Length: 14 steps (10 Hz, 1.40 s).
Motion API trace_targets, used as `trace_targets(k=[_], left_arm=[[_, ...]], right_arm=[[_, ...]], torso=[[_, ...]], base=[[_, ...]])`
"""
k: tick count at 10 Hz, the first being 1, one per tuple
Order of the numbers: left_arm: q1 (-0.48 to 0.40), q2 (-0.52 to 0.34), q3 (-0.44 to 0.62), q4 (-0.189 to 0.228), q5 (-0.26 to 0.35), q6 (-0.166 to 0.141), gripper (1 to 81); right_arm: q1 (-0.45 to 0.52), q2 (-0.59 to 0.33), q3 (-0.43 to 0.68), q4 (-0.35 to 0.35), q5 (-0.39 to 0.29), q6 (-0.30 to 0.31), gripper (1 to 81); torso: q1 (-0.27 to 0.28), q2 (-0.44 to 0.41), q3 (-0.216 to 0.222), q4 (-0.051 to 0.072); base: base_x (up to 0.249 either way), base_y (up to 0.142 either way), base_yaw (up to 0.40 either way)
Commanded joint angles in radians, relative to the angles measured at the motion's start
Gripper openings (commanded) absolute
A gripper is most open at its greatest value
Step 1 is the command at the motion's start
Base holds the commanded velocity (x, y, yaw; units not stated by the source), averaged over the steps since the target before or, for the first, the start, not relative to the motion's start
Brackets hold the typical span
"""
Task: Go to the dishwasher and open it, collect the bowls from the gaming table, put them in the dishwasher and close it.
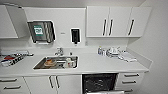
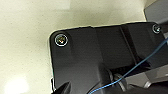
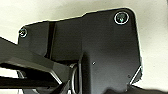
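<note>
Ahead, the dishwasher (image 1: 99, 83) open under the counter (image 1: 100, 65); pale floor (image 2: 25, 37) under both wrists.

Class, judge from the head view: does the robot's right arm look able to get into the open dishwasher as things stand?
That can't be settled. The dishwasher stands open under the counter, its dark inside faces the robot, and nothing stands before it. But how near the arm is cannot be told.

The head view looks forward and down from high up, squarely at the counter (image 1: 100, 65), with the sink (image 1: 56, 62) left of centre and the open dishwasher (image 1: 99, 83) at the bottom edge. Each wrist view looks close past the robot's own dark plate at pale floor (image 2: 27, 37); they share nothing with the head view.
</note>
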Motion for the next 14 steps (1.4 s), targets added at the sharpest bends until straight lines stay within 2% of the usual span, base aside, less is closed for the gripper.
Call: trace_targets(k=[1,2,3,4,5,7,8,9,12,13,14], left_arm=[[-0.038,-0.005,-0.004,-0.001,0.050,0.003,81.1],[-0.038,-0.005,-0.002,0.001,0.050,0.003,81.1],[-0.038,-0.003,-0.004,0.001,0.050,0.003,81.1],[-0.038,-0.003,-0.004,0.001,0.050,0.003,81.1],[-0.038,-0.003,-0.004,0.001,0.050,0.003,81.1],[-0.038,-0.005,-0.004,0.001,0.050,0.005,81.1],[-0.038,-0.003,-0.004,0.001,0.050,0.003,81.1],[-0.038,-0.005,-0.004,0.001,0.050,0.003,81.1],[-0.038,-0.001,-0.004,0.001,0.050,0.003,81.1],[-0.038,-0.001,-0.004,0.001,0.050,0.003,81.1],[-0.038,-0.001,-0.004,0.001,0.050,0.003,81.1]], right_arm=[[0.037,0.000,0.002,-0.009,-0.048,-0.003,81.1],[0.037,0.000,0.002,-0.009,-0.047,-0.003,81.1],[0.037,0.002,0.002,-0.009,-0.047,-0.003,81.1],[0.037,0.002,0.000,-0.009,-0.048,-0.003,81.1],[0.037,0.002,0.002,-0.009,-0.048,-0.003,81.1],[0.037,0.002,0.002,-0.009,-0.047,-0.003,81.1],[0.037,0.003,-0.001,-0.009,-0.048,-0.003,81.1],[0.036,0.002,0.000,-0.009,-0.048,-0.003,81.1],[0.037,0.004,0.000,-0.009,-0.048,-0.003,81.1],[0.036,0.004,-0.001,-0.009,-0.048,-0.003,81.1],[0.036,0.004,-0.003,-0.009,-0.048,-0.003,81.1]], torso=[[-0.063,0.098,0.000,0.000],[-0.082,0.128,0.001,0.000],[-0.108,0.167,0.060,0.000],[-0.130,0.203,0.098,0.000],[-0.146,0.228,0.110,0.000],[-0.185,0.287,0.165,0.000],[-0.210,0.325,0.106,0.000],[-0.228,0.352,0.124,0.000],[-0.288,0.443,0.140,0.000],[-0.250,0.383,0.140,0.000],[-0.271,0.417,0.140,0.000]], base=[[0.000,0.000,0.000],[0.000,0.000,0.000],[0.000,0.000,0.000],[0.000,0.000,0.000],[0.000,0.000,0.000],[0.000,0.000,0.000],[0.000,0.000,0.000],[0.000,0.000,0.000],[0.000,0.000,0.000],[0.000,0.000,0.000],[0.000,0.000,0.000]])
